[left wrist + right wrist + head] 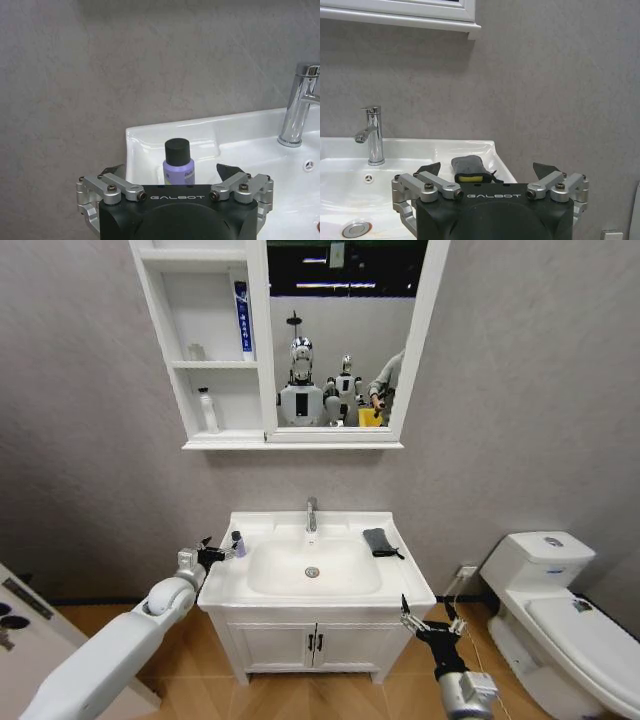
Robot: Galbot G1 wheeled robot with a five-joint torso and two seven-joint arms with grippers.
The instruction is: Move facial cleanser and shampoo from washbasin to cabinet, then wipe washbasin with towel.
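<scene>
From the head camera, the left claw (pixel 218 553) sat spread open at the washbasin's (pixel 400 585) left rim, close to a small lavender bottle (pixel 239 544). The towel (pixel 378 541) lay on the right rim; the cabinet (pixel 165 310) hung above, a white bottle (pixel 208 411) on its lower shelf.

In the left wrist view, the bottle (pixel 179 162) stood between the open fingers (pixel 227 172), perhaps untouched, the tap (pixel 301 106) beyond.

In the right wrist view, the right claw (pixel 487 170) was open higher than the rim, short of the towel (pixel 470 170).

A small bottle (pixel 239 543) stands on the left rim of the washbasin (pixel 330 595). The towel (pixel 379 541) lies on the right rim. The tap (pixel 311 514) is at the far middle. The cabinet (pixel 212 350) hangs above.
</scene>
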